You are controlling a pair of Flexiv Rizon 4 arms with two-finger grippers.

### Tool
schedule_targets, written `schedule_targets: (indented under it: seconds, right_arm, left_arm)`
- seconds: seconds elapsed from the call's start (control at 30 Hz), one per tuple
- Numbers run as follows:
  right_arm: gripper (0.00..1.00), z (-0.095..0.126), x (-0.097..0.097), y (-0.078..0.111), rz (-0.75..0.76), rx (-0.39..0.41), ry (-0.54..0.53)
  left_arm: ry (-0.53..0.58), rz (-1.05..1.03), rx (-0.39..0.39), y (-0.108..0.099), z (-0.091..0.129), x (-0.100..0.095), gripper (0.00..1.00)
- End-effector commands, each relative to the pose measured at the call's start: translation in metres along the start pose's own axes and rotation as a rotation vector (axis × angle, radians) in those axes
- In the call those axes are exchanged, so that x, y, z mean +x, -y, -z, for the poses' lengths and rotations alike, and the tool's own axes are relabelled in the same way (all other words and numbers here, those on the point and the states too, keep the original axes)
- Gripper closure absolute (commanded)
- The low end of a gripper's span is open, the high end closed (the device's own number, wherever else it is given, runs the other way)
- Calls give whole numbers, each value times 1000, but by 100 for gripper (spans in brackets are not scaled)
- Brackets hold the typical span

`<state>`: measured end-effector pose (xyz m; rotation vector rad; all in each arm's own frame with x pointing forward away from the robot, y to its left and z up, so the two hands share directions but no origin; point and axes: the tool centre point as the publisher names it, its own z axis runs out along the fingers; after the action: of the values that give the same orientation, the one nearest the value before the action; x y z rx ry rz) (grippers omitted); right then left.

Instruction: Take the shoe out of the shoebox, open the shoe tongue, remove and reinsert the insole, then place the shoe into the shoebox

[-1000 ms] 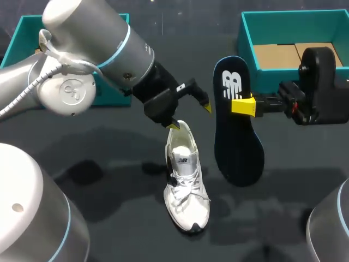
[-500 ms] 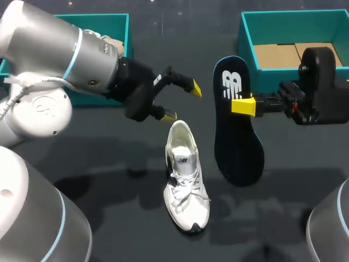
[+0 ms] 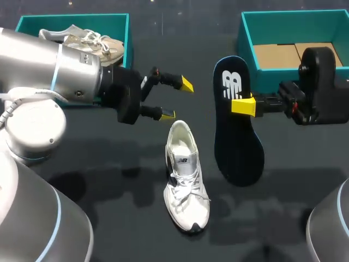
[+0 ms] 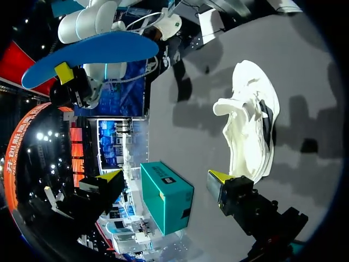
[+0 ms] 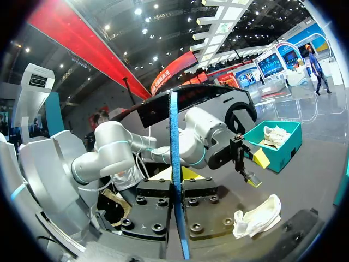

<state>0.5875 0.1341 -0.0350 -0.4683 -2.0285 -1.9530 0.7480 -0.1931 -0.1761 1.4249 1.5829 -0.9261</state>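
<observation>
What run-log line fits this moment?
insole: out, held by right end effector | left end effector: open, empty | white shoe: on table

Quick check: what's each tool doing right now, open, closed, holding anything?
Left tool: open, holding nothing.
Right tool: closed on the insole.

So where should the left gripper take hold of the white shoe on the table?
Probably the heel collar, coming down from the heel end: the white shoe stands upright with its opening facing up, heel nearest the open left gripper, so one finger could go inside the rim, one outside.
</observation>
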Motion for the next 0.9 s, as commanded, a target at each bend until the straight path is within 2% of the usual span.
schedule_targets:
  seconds: [0.03, 0.23, 0.37, 0.47, 0.57, 0.6, 0.63, 0.67, 0.9]
  right_arm:
    - [100, -1, 1, 2, -1, -1, 4]
    - [100, -1, 1, 2, -1, -1, 4]
    - [100, 9, -34, 5, -173, -51, -15]
    - [100, 17, -57, 8, -242, -99, -60]
    - [100, 20, -79, 10, -319, -114, -92]
    - [100, 21, -88, 12, -370, -141, -119]
    - [100, 23, -94, 17, -416, -135, -103]
    - [100, 23, -94, 17, -416, -135, -103]
    - [100, 23, -94, 17, -416, -135, -103]
  left_arm:
    - [108, -18, -7, -11, -7, 1, 0]
    - [161, -28, -39, -15, -2, -5, 0]
    - [196, -20, -38, -14, 1, -7, 0]
    - [206, -16, -28, -14, 2, -9, 0]
    - [215, -23, -26, -14, 4, -11, 0]
    - [220, -36, -7, -13, 5, -12, 0]
    - [222, -52, 37, -12, 6, -14, 0]
    - [230, -61, 71, -11, 9, -15, 0]
    - [230, -61, 71, -11, 9, -15, 0]
